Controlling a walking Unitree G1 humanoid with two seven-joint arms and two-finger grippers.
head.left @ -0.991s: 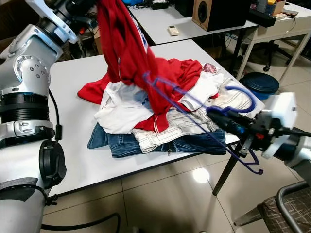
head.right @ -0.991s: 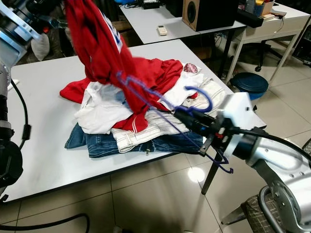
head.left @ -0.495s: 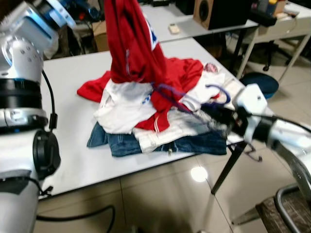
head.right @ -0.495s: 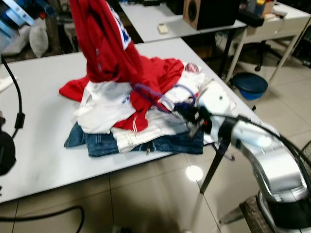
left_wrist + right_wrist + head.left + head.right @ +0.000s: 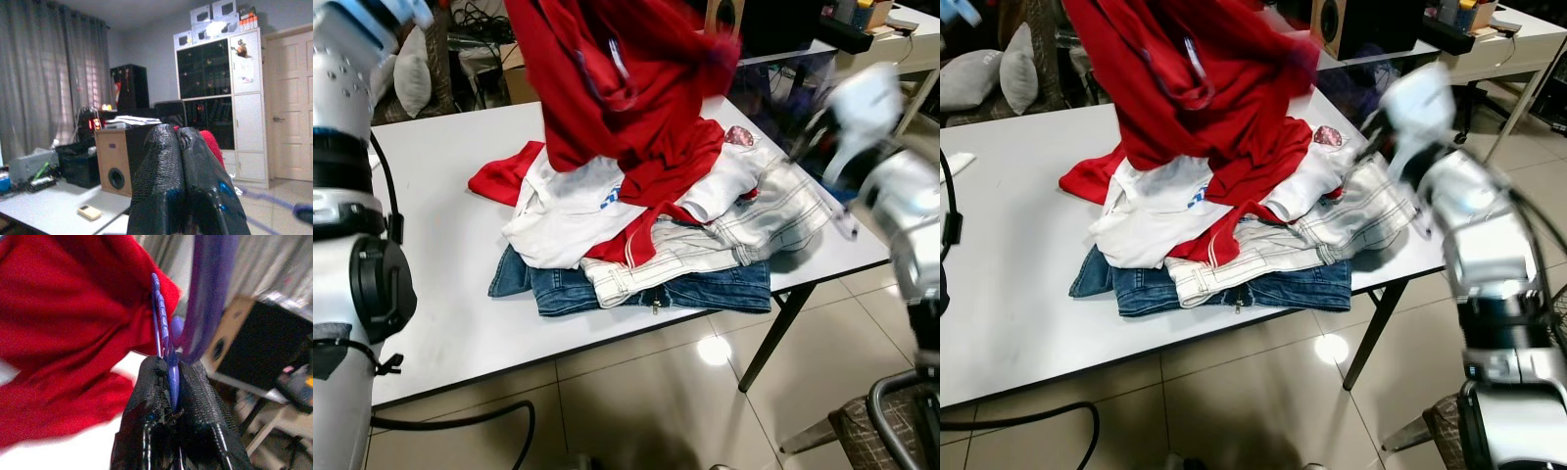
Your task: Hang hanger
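Observation:
A red garment [image 5: 617, 88] hangs lifted above the clothes pile, its top out of frame. My left gripper [image 5: 181, 142] is shut with a fold of that red cloth [image 5: 211, 143] showing behind its fingers. A purple hanger [image 5: 208, 298] is pinched in my right gripper [image 5: 168, 364], which is shut on its thin bar right beside the red garment [image 5: 63, 333]. In the eye views my right arm [image 5: 891, 186] is raised and blurred at the right of the table, reaching toward the garment's upper right edge. The hanger's far end is hidden against the cloth.
A pile of clothes lies on the white table [image 5: 460, 323]: a white shirt [image 5: 568, 211], striped trousers [image 5: 734, 235], jeans [image 5: 705, 289]. A speaker [image 5: 1332, 24] stands on a table behind. A chair [image 5: 891, 421] is at the bottom right, over a tiled floor.
My right arm swung up from the table's front edge to the raised red garment, carrying the hanger with it. The garment now hangs wider and further right.

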